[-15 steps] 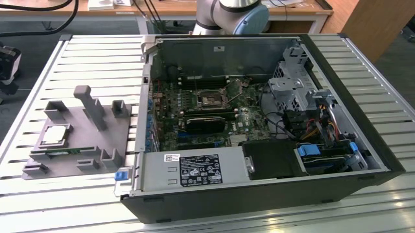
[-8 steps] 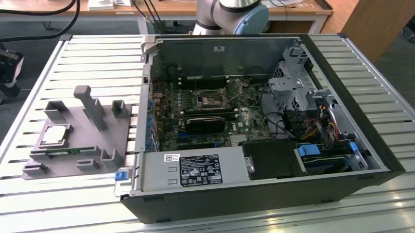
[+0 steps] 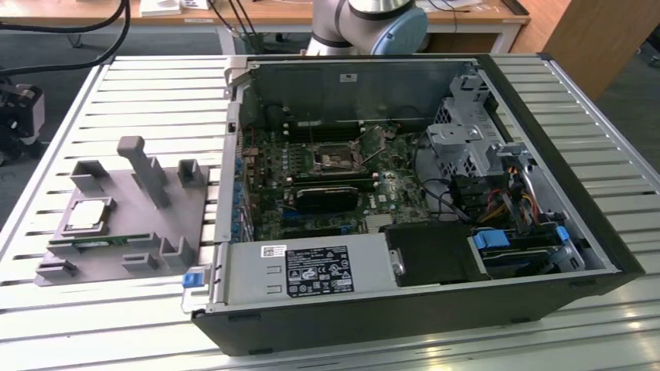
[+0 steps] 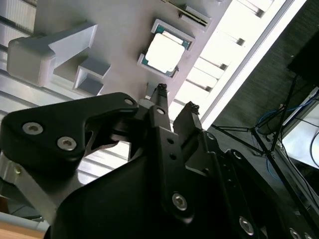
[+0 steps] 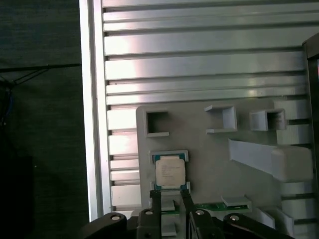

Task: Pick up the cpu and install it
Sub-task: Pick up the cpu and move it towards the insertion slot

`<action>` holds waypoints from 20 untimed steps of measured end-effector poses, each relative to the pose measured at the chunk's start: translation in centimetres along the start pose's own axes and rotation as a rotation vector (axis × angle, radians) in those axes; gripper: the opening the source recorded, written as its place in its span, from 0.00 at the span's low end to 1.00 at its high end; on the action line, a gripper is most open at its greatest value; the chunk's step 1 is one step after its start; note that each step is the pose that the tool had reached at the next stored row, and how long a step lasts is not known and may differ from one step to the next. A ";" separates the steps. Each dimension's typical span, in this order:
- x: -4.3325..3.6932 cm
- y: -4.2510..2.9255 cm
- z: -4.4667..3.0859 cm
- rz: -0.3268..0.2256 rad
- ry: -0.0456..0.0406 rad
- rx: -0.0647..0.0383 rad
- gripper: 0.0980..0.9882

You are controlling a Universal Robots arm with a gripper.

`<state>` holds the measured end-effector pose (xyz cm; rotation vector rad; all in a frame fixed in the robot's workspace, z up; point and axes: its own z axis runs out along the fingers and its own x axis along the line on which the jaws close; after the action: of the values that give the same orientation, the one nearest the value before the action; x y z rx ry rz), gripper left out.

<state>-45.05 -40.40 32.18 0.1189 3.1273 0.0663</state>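
Note:
The cpu (image 3: 91,212), a flat square chip with a shiny silver top, lies in a raised holder on the grey fixture (image 3: 129,232) at the exterior view's left. In both wrist views the cpu (image 4: 162,52) (image 5: 170,172) sits just beyond my fingertips. My gripper (image 4: 175,98) (image 5: 170,196) hangs above the fixture, a short way off the chip. It is open, with a narrow gap and nothing between its two black fingers. The motherboard's socket (image 3: 335,158) shows inside the opened computer case (image 3: 413,201).
A long green memory stick (image 3: 103,242) (image 5: 214,205) rests in the fixture beside the cpu. Tall grey posts (image 3: 144,170) rise from the fixture. A black heatsink (image 3: 324,197) and cables (image 3: 495,205) crowd the case. The slatted metal table (image 3: 154,93) ends close by.

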 end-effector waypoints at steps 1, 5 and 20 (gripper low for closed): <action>-0.04 0.00 0.08 0.000 0.0000 0.000 0.22; -0.11 0.00 0.25 0.000 -0.0001 0.000 0.41; -0.11 -0.07 1.81 0.000 -0.0001 0.000 0.55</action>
<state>-44.92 -40.40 30.37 0.1189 3.1272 0.0664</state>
